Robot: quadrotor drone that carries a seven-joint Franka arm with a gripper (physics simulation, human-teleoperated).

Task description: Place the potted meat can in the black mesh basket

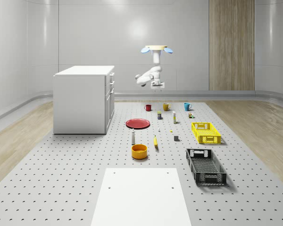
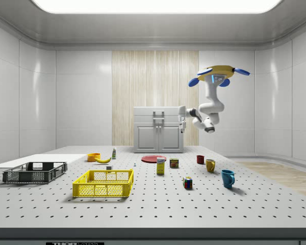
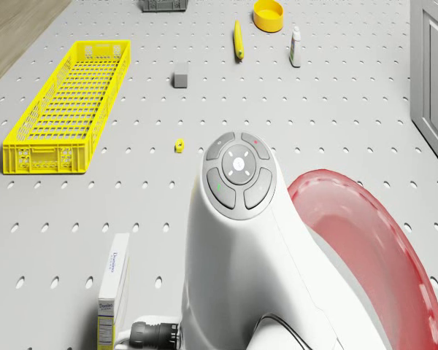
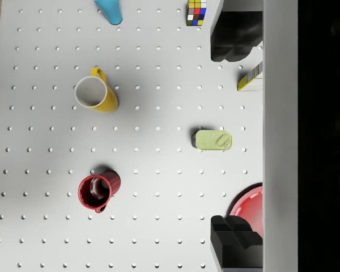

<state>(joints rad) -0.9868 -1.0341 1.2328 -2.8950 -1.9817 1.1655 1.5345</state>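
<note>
Whole-scene view showed a pale curved-walled room and a perforated grey surface (image 1: 61,179). The drone (image 1: 157,49) hovered high over the potted meat can (image 4: 213,140), claw (image 4: 236,136) spread, apparently well above it. The black mesh basket (image 1: 205,165) lay well apart.

Bright, even, diffuse light from overhead.
Large glowing ceiling panel (image 2: 153,5) in the side view; pale sheen on the glossy walls (image 1: 137,28). Soft, short shadows beside the mugs (image 4: 96,93) and the black mesh basket (image 1: 205,165). Crisp throughout, with no blur, no harsh glare, no edge distortion.
</note>
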